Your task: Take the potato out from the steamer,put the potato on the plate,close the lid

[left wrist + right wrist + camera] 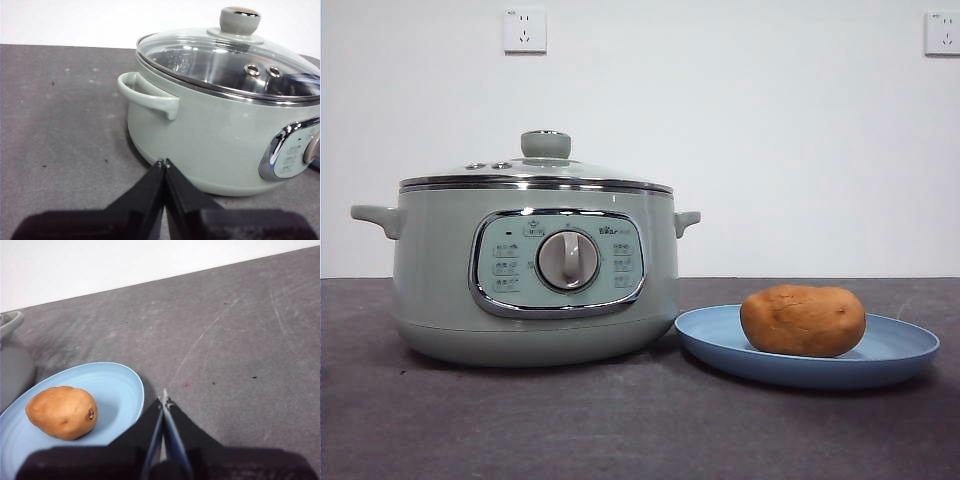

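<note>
Left tool (164, 162): jaws closed together, empty, beside the steamer (535, 275). The lid (535, 172) sits seated on the steamer. The potato (803, 320) lies on the plate (900, 355), right of the steamer on the surface (620, 430). Right tool (164, 399): closed, empty, beside the plate.

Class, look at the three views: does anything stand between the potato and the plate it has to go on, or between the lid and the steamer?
Nothing does. The potato already lies on the plate, and the lid sits shut on the steamer. Both grippers, left and right, are shut and hold nothing.
</note>
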